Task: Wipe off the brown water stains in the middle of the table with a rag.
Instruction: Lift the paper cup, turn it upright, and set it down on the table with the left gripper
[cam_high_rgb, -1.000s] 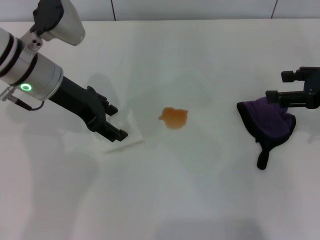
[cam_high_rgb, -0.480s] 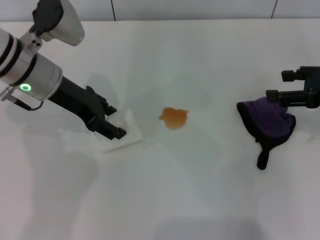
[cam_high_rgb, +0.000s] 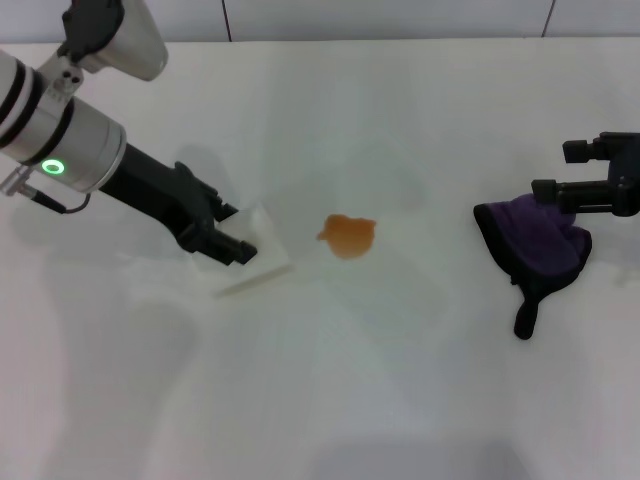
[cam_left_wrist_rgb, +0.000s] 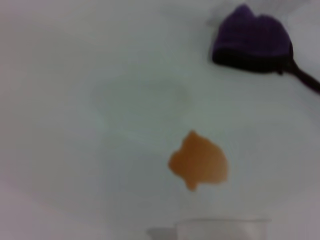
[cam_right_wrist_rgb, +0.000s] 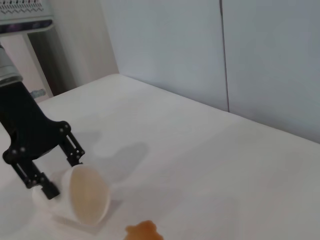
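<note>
left gripper (cam_high_rgb: 232, 243) low over the table (cam_high_rgb: 400, 400), left of centre, fingers closing on a white paper cup (cam_high_rgb: 255, 262). cup is tipped on its side, mouth toward the middle of the table; the right wrist view shows its open mouth (cam_right_wrist_rgb: 90, 196) facing the blotch, rim low at the table. that reads as a cup lying tipped over, not a pouring posture, which would account for the liquid lying just off the cup's mouth. a judgement, not something seen.

brown water stains (cam_high_rgb: 348, 236): 1 orange-brown blotch with an irregular edge, near mid-table, close to the cup but apart from it. also clear in the left wrist view (cam_left_wrist_rgb: 199, 162), with the cup rim just showing at the frame edge. blotch looks intact, unsmeared; wiping not started.

rag (cam_high_rgb: 535, 250): dark purple cloth with black edging, bunched in a heap on the table, black tail trailing toward the robot. well apart from the blotch, on the right side. left wrist view shows it beyond the stain (cam_left_wrist_rgb: 252, 39).

right gripper (cam_high_rgb: 596, 190) at the far right, just at the upper edge of the rag, 2 black fingers pointing in toward it. they are open, not pinching the cloth. position suits a pick-up of the rag.

next likely need: cup clear of the stain, rag carried over to it.
</note>
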